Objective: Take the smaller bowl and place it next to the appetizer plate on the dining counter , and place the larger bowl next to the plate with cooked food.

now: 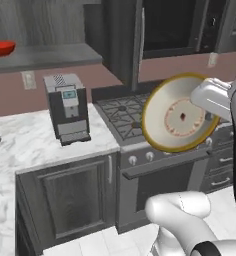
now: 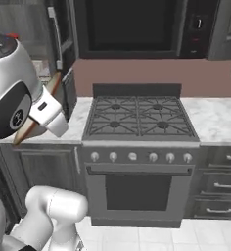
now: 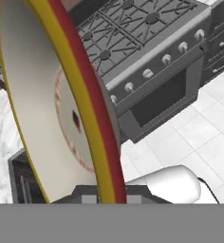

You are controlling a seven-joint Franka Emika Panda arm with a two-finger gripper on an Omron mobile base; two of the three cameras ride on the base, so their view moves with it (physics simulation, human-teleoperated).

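I had the stove (image 2: 138, 117) as the biggest thing ahead, gas burners on top, knob row and oven door below, set between marble counter runs (image 1: 30, 135) with dark grey cabinet fronts (image 1: 72, 197). Above it sat a dark built-in oven or microwave (image 2: 129, 27). On the counter left of the stove stood a coffee machine (image 1: 67, 107), upright, well apart from the arm. The larger bowl (image 1: 177, 115) was up in the air in front of the stove, tipped on edge so its cream inside and reddish ring pattern faced the left base camera; in the hand view it (image 3: 47, 109) stood almost edge-on with the golden rim running top to bottom. The gripper (image 1: 208, 116) was clamped on the larger bowl at its rim, right side as seen from the left base view; the fingertips themselves were hidden behind the rim, so I judged the grip from the bowl hanging off the hand. The smaller bowl (image 1: 1, 48) sat far back on a grey ledge at upper left, well apart from everything else.
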